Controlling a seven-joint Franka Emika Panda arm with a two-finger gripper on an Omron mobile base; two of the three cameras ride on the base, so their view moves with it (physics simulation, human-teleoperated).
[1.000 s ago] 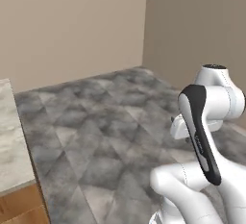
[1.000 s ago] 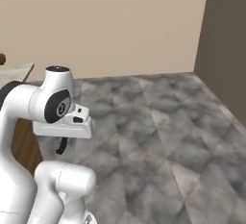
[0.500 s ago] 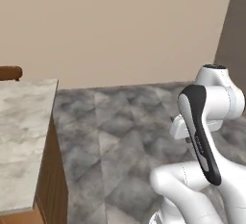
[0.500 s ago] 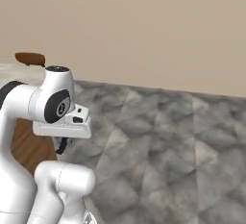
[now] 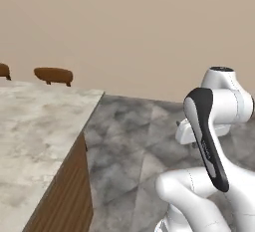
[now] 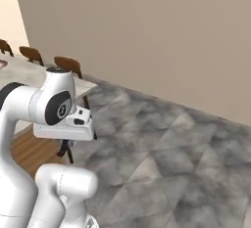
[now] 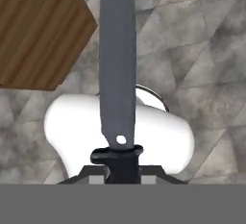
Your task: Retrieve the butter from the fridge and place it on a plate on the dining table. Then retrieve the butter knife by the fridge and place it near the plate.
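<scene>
Left to right. Dining table (image 5: 35, 126): beige marbled tabletop at 9 o'clock of the arm, wooden chairs (image 5: 53, 74) behind. Gripper (image 7: 120, 170): clamped on the butter knife (image 7: 117, 64), whose grey blade runs toward 12 o'clock in the hand view, above the grey floor (image 7: 206, 50).

Flat, even rendered light; soft, slightly blurry.

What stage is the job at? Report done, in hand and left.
Done: the butter knife is picked up. Whether the butter is plated can't be told here.
In hand: the gripper is shut on the knife, carried over the floor beside the dining table.
Left: set the knife down near the plate.
</scene>
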